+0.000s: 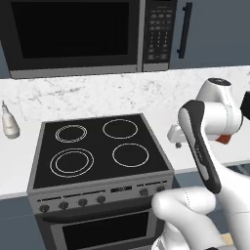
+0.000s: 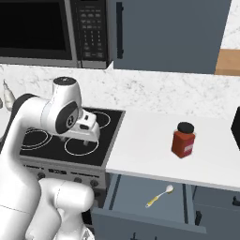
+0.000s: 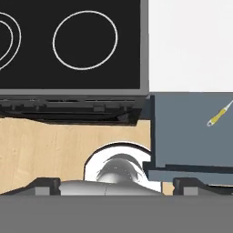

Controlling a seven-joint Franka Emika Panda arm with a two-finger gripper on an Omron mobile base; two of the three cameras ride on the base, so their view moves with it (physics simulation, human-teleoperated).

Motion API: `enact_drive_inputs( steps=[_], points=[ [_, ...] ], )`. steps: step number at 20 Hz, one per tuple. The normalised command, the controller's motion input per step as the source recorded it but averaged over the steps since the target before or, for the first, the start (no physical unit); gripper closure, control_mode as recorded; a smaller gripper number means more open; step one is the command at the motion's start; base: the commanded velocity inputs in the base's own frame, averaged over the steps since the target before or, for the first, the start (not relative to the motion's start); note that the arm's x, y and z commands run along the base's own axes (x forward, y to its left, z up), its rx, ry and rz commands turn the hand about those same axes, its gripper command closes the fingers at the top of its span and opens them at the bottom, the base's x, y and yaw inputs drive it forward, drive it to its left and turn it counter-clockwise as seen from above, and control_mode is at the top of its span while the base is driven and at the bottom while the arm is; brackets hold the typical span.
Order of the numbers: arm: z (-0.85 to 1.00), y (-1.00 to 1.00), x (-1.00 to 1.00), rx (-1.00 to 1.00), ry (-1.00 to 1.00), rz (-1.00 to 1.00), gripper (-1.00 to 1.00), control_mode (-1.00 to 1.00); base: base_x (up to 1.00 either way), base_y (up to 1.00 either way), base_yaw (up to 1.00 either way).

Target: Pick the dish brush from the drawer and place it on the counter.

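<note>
left base view: kitchen counter (image 1: 97, 97) with black cooktop (image 1: 100, 146) set in it; bottle (image 1: 10, 123) at left; arm raised at right.
right base view: gripper (image 2: 87, 139) hung over cooktop edge; drawer (image 2: 145, 199) pulled open below counter; dish brush (image 2: 159, 196) lying flat inside; red jar (image 2: 183, 139) on counter above.
hand view: fingertips (image 3: 45, 184) spread wide, nothing pinched; brush seen at far right.
risk: thin brush may be missed or slipped; drawer wall or counter lip may be clipped on descent.
</note>
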Motion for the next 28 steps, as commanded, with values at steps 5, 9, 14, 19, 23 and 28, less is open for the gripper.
enact_drive_inputs(
  steps=[5,9,14,19,23,28],
  points=[
    [0.0,0.0,0.0,0.0,0.0,0.0,-1.0,1.0,-0.29,-0.61,0.14],
    [0.0,0.0,0.0,0.0,0.0,0.0,-1.0,1.0,-0.94,-1.0,0.26],
    [0.0,0.0,0.0,0.0,0.0,0.0,-1.0,1.0,-1.0,-1.0,0.2],
    [0.0,0.0,0.0,0.0,0.0,0.0,-1.0,1.0,-0.53,-1.0,0.33],
    [0.0,0.0,0.0,0.0,0.0,0.0,-1.0,1.0,-0.15,-1.0,0.5],
    [0.0,0.0,0.0,0.0,0.0,0.0,-1.0,1.0,0.0,-0.91,0.66]
  ],
)
